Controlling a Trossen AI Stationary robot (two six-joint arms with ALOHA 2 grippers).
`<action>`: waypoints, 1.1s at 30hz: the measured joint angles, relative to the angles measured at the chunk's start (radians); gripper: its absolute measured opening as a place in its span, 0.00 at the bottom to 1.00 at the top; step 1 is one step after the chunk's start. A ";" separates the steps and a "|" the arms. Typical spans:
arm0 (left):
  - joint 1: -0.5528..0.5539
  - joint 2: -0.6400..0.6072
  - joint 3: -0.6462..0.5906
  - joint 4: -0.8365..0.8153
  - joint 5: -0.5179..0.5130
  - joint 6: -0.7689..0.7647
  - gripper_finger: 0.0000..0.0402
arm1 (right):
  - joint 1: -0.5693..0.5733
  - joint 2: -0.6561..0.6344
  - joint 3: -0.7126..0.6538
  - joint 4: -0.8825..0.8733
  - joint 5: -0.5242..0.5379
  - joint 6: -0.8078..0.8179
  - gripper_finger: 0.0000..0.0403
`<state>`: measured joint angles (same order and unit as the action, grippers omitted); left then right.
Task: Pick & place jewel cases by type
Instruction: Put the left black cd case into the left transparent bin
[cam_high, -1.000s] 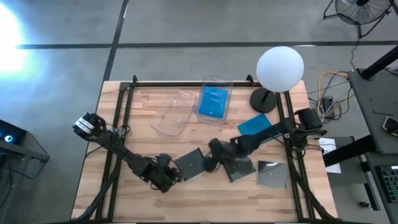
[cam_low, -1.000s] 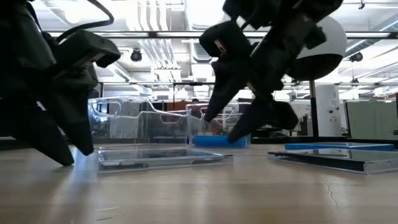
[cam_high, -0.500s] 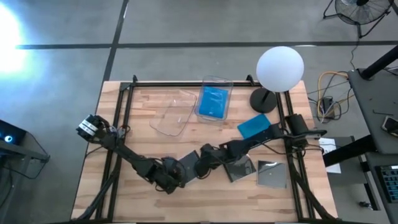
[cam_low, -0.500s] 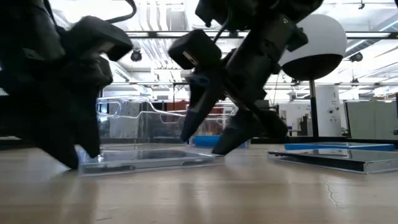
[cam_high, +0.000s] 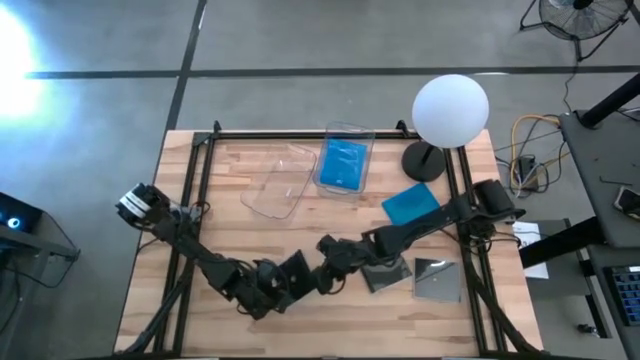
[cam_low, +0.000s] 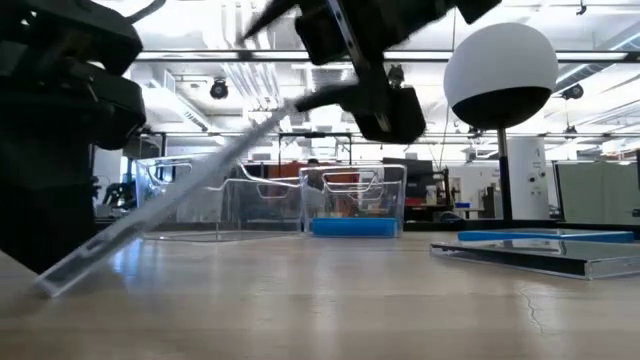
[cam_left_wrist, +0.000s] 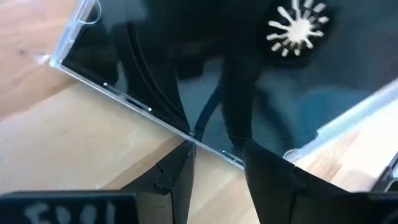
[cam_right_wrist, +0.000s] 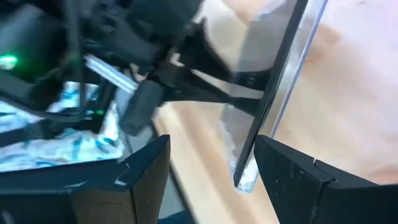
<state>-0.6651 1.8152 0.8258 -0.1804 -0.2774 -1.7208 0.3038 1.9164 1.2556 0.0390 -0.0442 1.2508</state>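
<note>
Both grippers' fingers stand part open at one dark glossy square jewel case (cam_high: 296, 272), tilted off the wooden surface (cam_high: 230, 220): left gripper (cam_high: 272, 290), right gripper (cam_high: 320, 278)

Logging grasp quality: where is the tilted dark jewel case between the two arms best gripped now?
Probably its raised edge, from the right gripper's side. The dark jewel case leans, low edge on the table by the left gripper, so the lifted thin edge fits between fingers.

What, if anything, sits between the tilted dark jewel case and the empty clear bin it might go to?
Nothing visible does. The dark jewel case is tilted between the left end effector and the right end effector; bare wood lies between it and the empty clear bin.
</note>
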 joint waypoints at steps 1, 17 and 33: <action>0.000 0.000 -0.005 0.011 0.003 0.001 0.30 | 0.000 0.012 0.006 0.005 -0.002 0.010 0.57; -0.030 -0.003 -0.032 0.044 -0.015 0.021 0.30 | 0.014 0.056 0.097 0.022 -0.060 0.094 0.57; -0.071 -0.003 -0.057 0.067 -0.032 0.014 0.30 | 0.060 -0.078 0.074 -0.629 0.077 0.156 0.57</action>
<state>-0.7360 1.8118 0.7692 -0.1135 -0.3096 -1.7069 0.3642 1.8381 1.3296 -0.5904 0.0328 1.4065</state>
